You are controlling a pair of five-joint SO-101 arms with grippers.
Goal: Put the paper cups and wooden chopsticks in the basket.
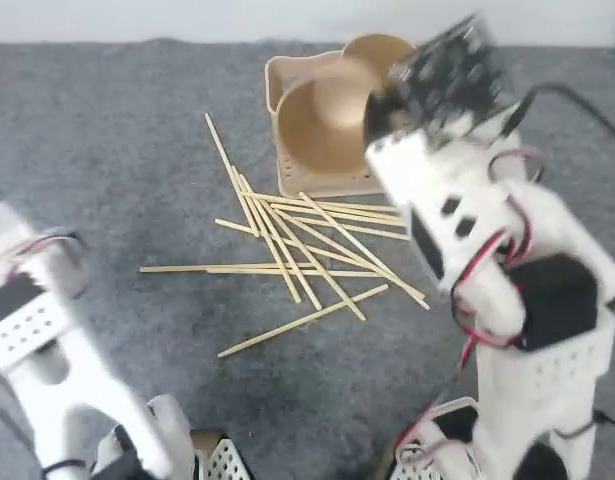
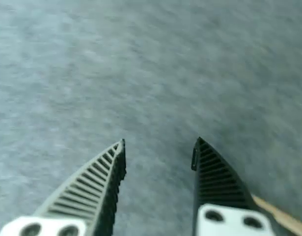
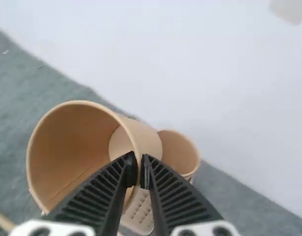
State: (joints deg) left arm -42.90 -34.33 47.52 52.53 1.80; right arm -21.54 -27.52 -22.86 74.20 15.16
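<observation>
Right claw is pressed tight on the wall of a paper cup, one finger inside the mouth and one outside. The cup is tipped on its side, its open mouth facing back toward the arms. It hangs right over the basket at the far side of the grey tabletop; whether it's touching the basket floor, can't tell from here. Just behind it is a second paper cup, upright at the basket's far corner.

Over to the left claw: partly open, nothing between the fingers, pointing down at bare grey tabletop. One chopstick peeks in beside its darker finger. The left arm itself sits low at the near edge, well apart from the basket.

Between the two arms, the wooden chopsticks lie scattered and crossed on the tabletop just in front of the basket. A few stray toward the left, and one lies alone nearer the arms.
</observation>
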